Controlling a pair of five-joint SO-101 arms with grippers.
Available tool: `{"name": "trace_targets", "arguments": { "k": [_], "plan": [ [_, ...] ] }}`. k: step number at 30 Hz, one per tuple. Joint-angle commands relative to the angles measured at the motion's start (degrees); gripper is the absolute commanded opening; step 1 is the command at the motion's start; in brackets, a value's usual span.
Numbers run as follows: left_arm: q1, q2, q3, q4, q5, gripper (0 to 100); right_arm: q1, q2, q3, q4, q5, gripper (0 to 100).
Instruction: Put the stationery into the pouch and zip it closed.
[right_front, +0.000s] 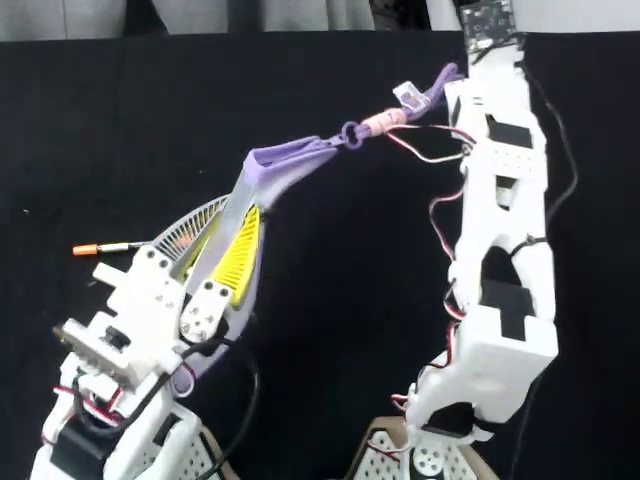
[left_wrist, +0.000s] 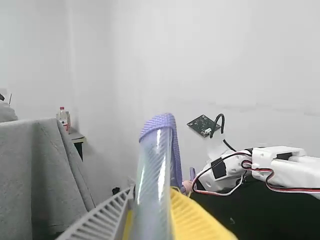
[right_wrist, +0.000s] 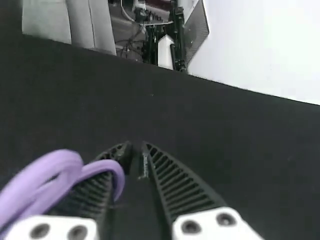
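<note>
The purple pouch (right_front: 270, 175) with clear sides hangs lifted above the black table, stretched between both arms. My left gripper (right_front: 240, 212), with one white and one yellow ribbed finger, is shut on the pouch; the pouch (left_wrist: 159, 150) rises between its fingers (left_wrist: 195, 220). The zip's pull has a purple ring, a pink bead (right_front: 383, 123) and a purple cord (right_front: 440, 80). At the far top of the table my right gripper (right_front: 425, 92) is shut on that cord. Its black fingers (right_wrist: 175, 185) meet at the tips, with the cord (right_wrist: 50, 172) looped beside one finger.
An orange-tipped pen (right_front: 105, 248) lies on the table (right_front: 330, 300) left of my left arm. The right arm (left_wrist: 280, 165) stretches along the right side with loose red and white wires. Grey curtains hang beyond the table's far edge.
</note>
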Motion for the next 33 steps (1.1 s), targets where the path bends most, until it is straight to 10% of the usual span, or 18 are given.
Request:
{"name": "trace_targets", "arguments": {
  "k": [1,21,33],
  "plan": [
    [-1.01,-1.49,-10.15,-0.62,0.18,3,4.92,1.45,-3.21,0.44,-0.44,1.1],
    [-0.48,-1.23,11.74,-17.85,0.62,3,-9.76,-25.54,-32.66,49.58,-4.4,1.5],
    [13.23,-1.14,1.63,-0.7,6.24,19,-12.04,-27.56,-53.67,56.44,-5.98,1.3]
  ]
}}
